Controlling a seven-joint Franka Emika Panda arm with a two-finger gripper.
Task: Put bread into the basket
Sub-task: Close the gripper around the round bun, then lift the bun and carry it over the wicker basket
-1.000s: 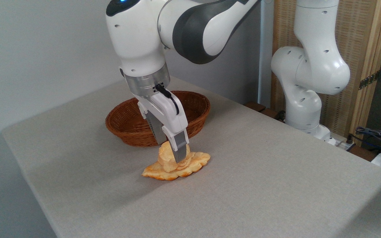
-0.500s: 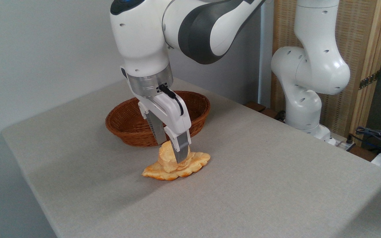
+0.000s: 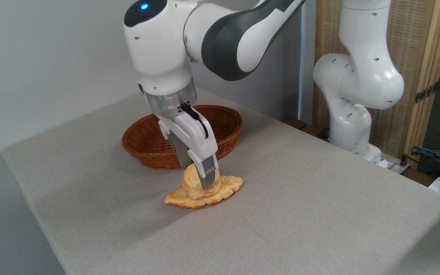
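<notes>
Grey tabletop (image 3: pixel 300 214) carries the wicker basket (image 3: pixel 147 147) behind a flat leaf-shaped bread (image 3: pixel 225 189). On this flat bread sits the small round bread (image 3: pixel 192 183), and the end effector (image 3: pixel 201 182) is open around it, one finger at each side.

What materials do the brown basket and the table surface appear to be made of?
The basket looks like woven wicker with a slightly glossy reddish-brown finish: thin strands run in rows along its wall and rim. The table seems to be covered by matte grey fabric or a textured laminate; a fine grain shows and there is no shine, but the picture does not settle which.
</notes>
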